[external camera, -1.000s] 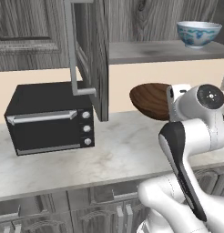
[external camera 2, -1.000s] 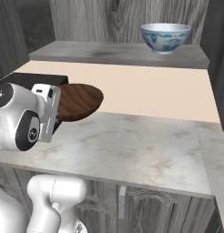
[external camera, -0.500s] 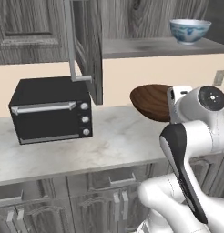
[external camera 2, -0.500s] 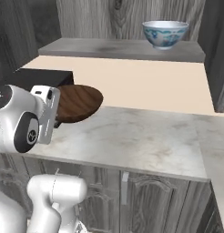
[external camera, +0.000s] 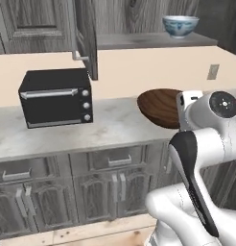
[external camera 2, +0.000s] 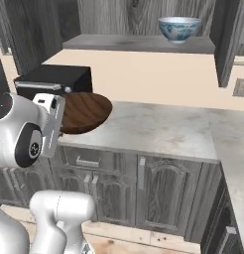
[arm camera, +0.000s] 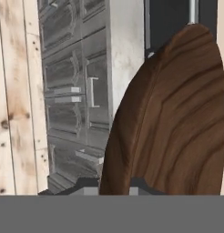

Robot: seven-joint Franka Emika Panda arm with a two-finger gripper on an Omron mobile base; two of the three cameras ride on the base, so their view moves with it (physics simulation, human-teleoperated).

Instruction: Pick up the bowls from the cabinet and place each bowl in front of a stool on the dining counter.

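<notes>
Toaster oven (external camera: 56, 97) on worktop (external camera: 110, 126) under open cabinet door (external camera: 87, 33); white bowl (external camera: 180, 25) on cabinet shelf (external camera: 153, 40); gripper (arm camera: 113, 185) clamped on wooden bowl (external camera: 160, 106), held in front of worktop.

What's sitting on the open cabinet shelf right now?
One white bowl with a blue-green pattern stands on the grey cabinet shelf, near its right end. The shelf's far left part is hidden behind the open cabinet door, so anything there can't be seen.
</notes>
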